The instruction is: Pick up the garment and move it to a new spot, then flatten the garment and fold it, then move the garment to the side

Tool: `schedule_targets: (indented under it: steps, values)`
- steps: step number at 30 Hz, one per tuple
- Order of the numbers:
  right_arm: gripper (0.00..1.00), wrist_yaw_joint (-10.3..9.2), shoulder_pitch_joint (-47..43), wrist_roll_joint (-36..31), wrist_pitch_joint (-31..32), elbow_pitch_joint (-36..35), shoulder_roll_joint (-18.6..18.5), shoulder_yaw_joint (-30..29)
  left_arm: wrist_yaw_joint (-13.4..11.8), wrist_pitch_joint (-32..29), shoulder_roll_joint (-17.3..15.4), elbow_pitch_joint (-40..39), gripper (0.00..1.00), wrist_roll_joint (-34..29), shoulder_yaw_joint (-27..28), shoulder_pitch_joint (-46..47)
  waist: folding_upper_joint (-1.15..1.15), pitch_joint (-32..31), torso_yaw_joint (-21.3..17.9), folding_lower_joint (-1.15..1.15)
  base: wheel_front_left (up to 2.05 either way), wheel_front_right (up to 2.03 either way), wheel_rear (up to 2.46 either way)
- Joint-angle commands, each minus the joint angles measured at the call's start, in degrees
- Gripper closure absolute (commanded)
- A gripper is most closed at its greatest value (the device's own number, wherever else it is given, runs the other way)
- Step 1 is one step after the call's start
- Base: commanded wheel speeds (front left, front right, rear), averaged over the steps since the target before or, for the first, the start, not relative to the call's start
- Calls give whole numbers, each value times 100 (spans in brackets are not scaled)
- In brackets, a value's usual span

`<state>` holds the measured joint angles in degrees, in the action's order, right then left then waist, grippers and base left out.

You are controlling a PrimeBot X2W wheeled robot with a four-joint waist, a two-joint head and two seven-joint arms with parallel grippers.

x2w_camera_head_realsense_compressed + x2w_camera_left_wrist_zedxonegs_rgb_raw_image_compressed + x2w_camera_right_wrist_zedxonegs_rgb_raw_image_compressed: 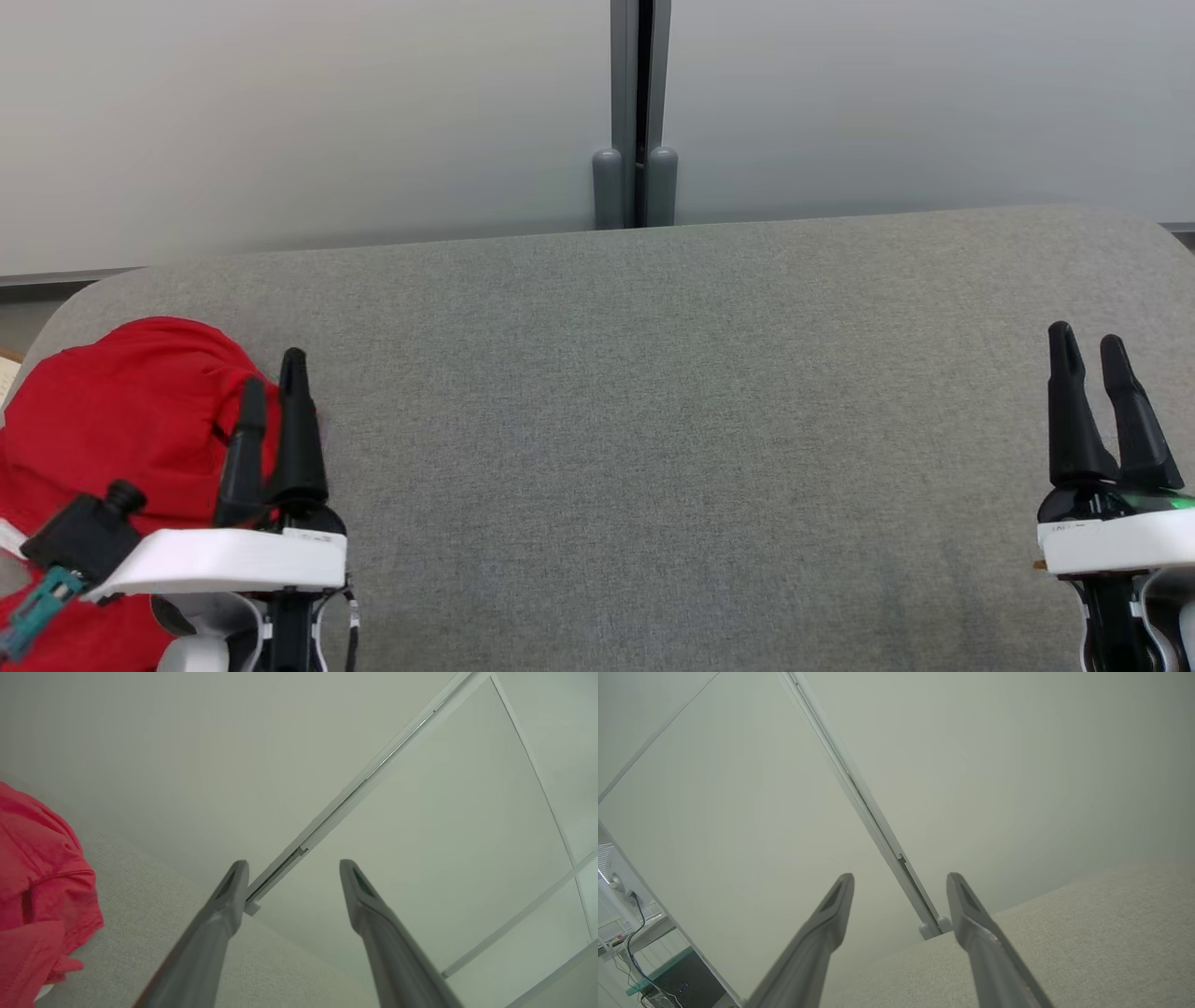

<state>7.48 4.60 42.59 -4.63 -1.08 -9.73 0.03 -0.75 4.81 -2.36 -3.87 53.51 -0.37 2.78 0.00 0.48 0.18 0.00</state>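
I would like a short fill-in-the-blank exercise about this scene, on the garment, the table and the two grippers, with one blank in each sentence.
1. The garment is ____ in colour.
2. It lies at the ____ end of the gray table, from the robot's own side.
3. The fingers of the left gripper and the right gripper stand ____, holding nothing.
4. The gripper nearer to the garment is the ____ one.

Missing words: red; left; open; left.
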Motion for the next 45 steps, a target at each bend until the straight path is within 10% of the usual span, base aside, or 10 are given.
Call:
schedule_targets:
  steps: [1,21,45]
  values:
    - [0,1,54,-267,-74,-107,-93,61,-114,57,-34,-126,0,-415,-169,68,0,0,3,0,0,0,0]
    - [0,1,-66,-1797,-423,317,-293,793,-1037,403,-119,516,0,-2793,-1337,-30,0,-43,-8,0,0,0,0]
    - [0,1,-225,-2500,-736,308,-159,949,-1473,707,-134,964,0,-3565,-1721,-103,0,-60,27,0,0,0,0]
